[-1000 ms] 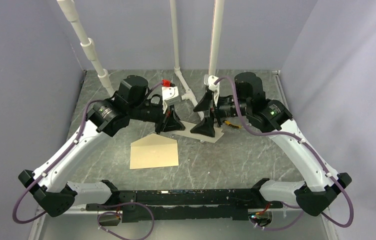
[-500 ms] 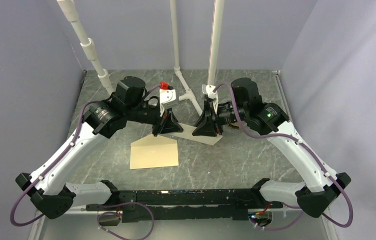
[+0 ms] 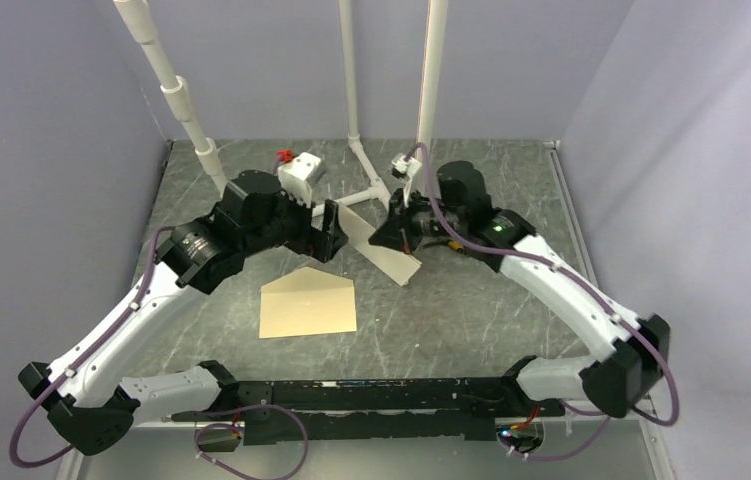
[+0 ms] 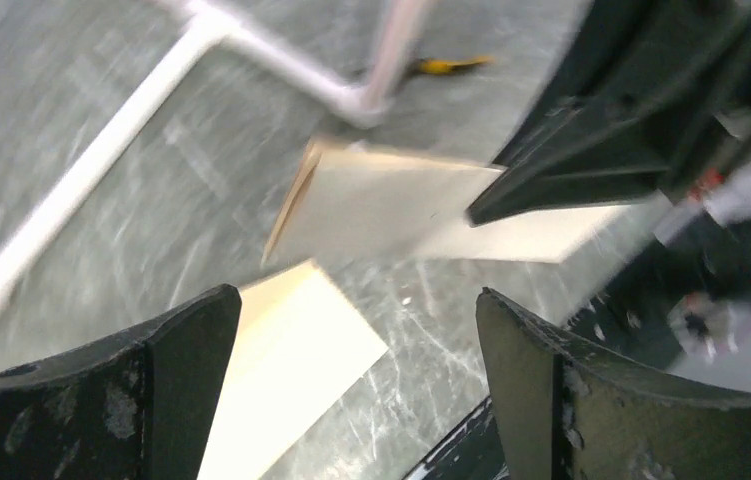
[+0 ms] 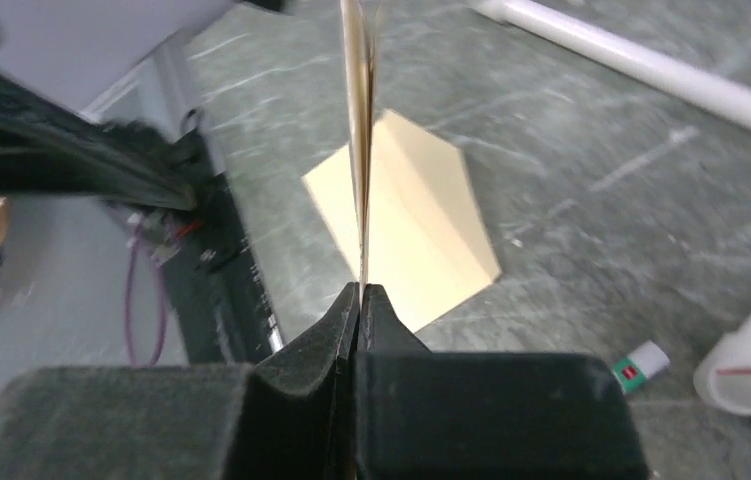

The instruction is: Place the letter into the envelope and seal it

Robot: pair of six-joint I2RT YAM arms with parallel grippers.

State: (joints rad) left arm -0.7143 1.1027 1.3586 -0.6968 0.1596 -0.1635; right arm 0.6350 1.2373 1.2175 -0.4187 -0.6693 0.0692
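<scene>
The tan envelope [image 3: 307, 303] lies flat on the table, flap side up, its corner showing in the left wrist view [image 4: 281, 350]. The letter [image 3: 383, 255] hangs tilted above the table at the back centre, with my right gripper [image 3: 398, 232] shut on its right edge. From the right wrist it runs edge-on [image 5: 359, 150] out of the shut gripper [image 5: 361, 290], with the envelope [image 5: 421, 230] below it. My left gripper [image 3: 326, 232] is open just left of the letter and holds nothing; between its fingers [image 4: 356, 330] are the table and the letter [image 4: 401, 205] beyond.
White pipes [image 3: 361, 160] stand and lie at the back of the table. A small green and white glue stick lies near a pipe. A yellow item [image 4: 446, 65] lies beyond the letter. A black rail [image 3: 351, 400] runs along the near edge.
My left gripper has let go of the letter, opened and drawn back to the left. My right gripper has shut on the letter and holds it tilted above the table.
</scene>
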